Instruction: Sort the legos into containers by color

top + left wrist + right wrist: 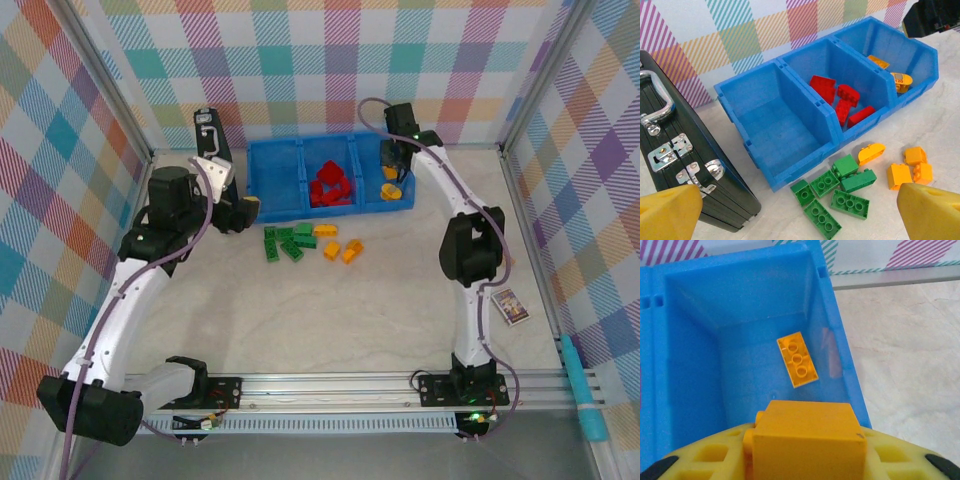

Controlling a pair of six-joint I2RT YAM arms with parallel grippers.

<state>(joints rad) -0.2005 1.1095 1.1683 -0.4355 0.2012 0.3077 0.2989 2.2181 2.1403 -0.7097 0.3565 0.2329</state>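
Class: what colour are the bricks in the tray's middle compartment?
Red; the bricks show best in the left wrist view.

black case (695, 125), silver latches (680, 145): table (400, 320) left | small printed card (511, 306): table right | teal stick (583, 392): far right edge

The worktop (400, 310) is a flat, pale beige surface with a faint marbled pattern. Three upright panels enclose it: the rear wall (330, 60), left wall (50, 200) and right wall (600, 150). Each is covered in pastel plaid of pink, teal, yellow, orange and purple. Silver metal frame bars (108, 85) run along the panel joints. A slotted aluminium rail (340, 385) spans the near edge. Lighting is even and diffuse, and shadows are soft.
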